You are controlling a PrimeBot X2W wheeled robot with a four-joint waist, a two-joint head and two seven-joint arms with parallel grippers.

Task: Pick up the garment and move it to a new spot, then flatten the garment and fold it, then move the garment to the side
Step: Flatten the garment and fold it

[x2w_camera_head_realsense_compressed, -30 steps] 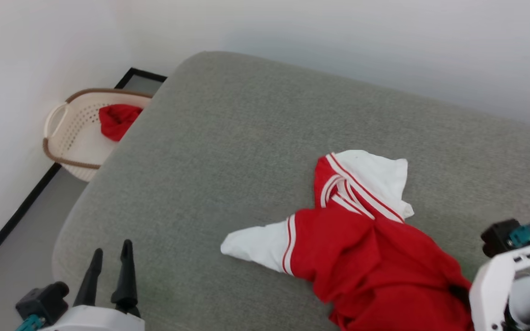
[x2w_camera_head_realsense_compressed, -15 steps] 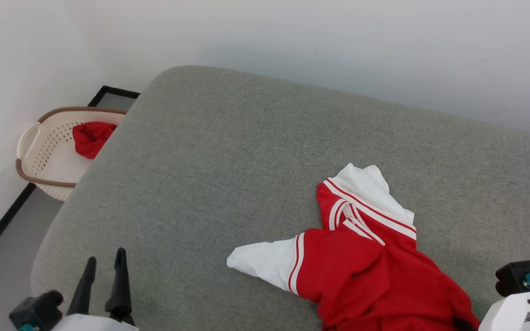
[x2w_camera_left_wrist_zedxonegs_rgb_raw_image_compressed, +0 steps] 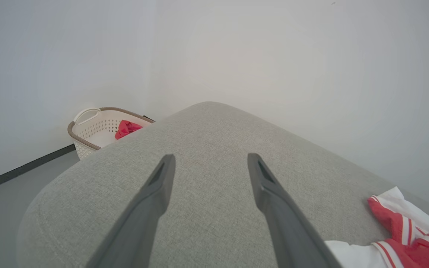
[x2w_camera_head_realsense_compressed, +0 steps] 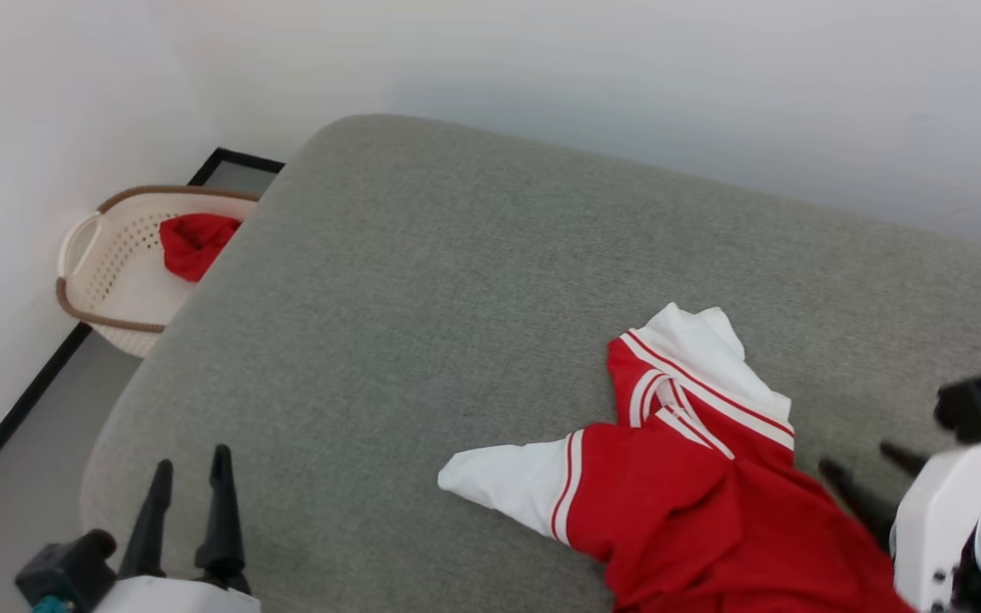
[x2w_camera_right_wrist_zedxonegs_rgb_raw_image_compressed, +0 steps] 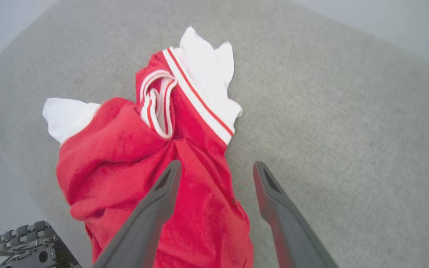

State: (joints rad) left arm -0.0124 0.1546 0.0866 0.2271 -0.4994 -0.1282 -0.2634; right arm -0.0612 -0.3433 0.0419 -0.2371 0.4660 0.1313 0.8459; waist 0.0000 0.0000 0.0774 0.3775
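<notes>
Right gripper (x2w_camera_right_wrist_zedxonegs_rgb_raw_image_compressed: 217, 165) standing wide open, gripping nothing: its left finger lying over red body of garment (x2w_camera_right_wrist_zedxonegs_rgb_raw_image_compressed: 125, 160), its right finger over bare grey cushion (x2w_camera_right_wrist_zedxonegs_rgb_raw_image_compressed: 348, 130). Left gripper (x2w_camera_head_realsense_compressed: 191, 464) also spread wide and empty, sitting well apart from garment (x2w_camera_head_realsense_compressed: 669, 502). Right wrist view giving striped collar bunched mid-heap. Head view adding basket (x2w_camera_head_realsense_compressed: 107, 281) with red cloth (x2w_camera_head_realsense_compressed: 192, 243) on floor at left. Garment lying crumpled at cushion's near right, long axis running away from robot, collar end pointing far, one white sleeve sticking left.

left gripper (x2w_camera_head_realsense_compressed: 192, 457) @7 o'clock: black tapered fingers (x2w_camera_head_realsense_compressed: 218, 511), white housing (x2w_camera_head_realsense_compressed: 175, 596), teal plug (x2w_camera_head_realsense_compressed: 49, 605) | right gripper (x2w_camera_head_realsense_compressed: 855, 455) @4 o'clock: white shell (x2w_camera_head_realsense_compressed: 942, 519), black block (x2w_camera_head_realsense_compressed: 972, 404)
</notes>
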